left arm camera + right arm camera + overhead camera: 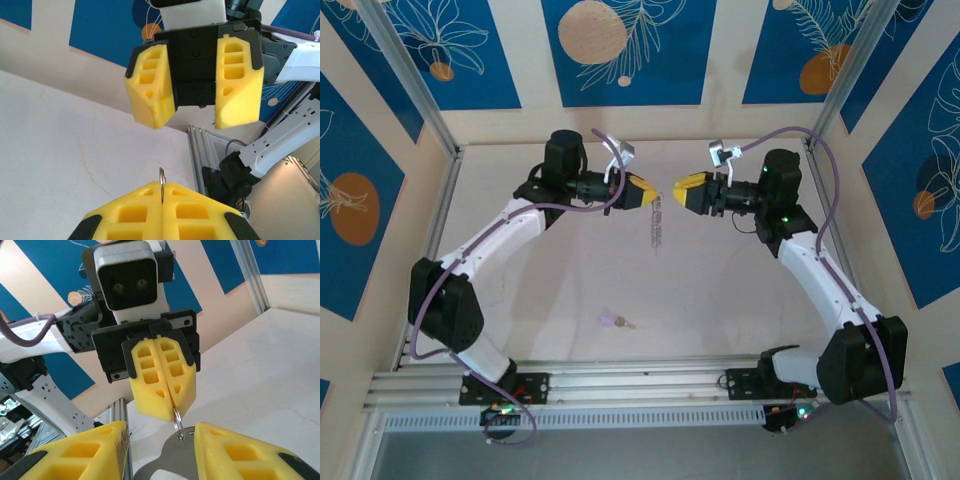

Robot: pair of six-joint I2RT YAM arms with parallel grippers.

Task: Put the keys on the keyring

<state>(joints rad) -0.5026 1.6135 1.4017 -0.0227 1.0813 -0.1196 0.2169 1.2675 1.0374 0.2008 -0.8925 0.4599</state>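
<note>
White table (720, 300): one purple-headed key (617, 322) lying loose. Left hand (648, 192) clamped on one keyring (161, 178); right hand (681, 188) jaws apart.

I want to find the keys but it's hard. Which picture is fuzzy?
Right wrist: the metal fob nearest the lens is blurred, the keyring sharper. Left wrist: the keyring is crisp; bright glare at lower right. Top external: evenly lit, but the purple key looks tiny.
</note>
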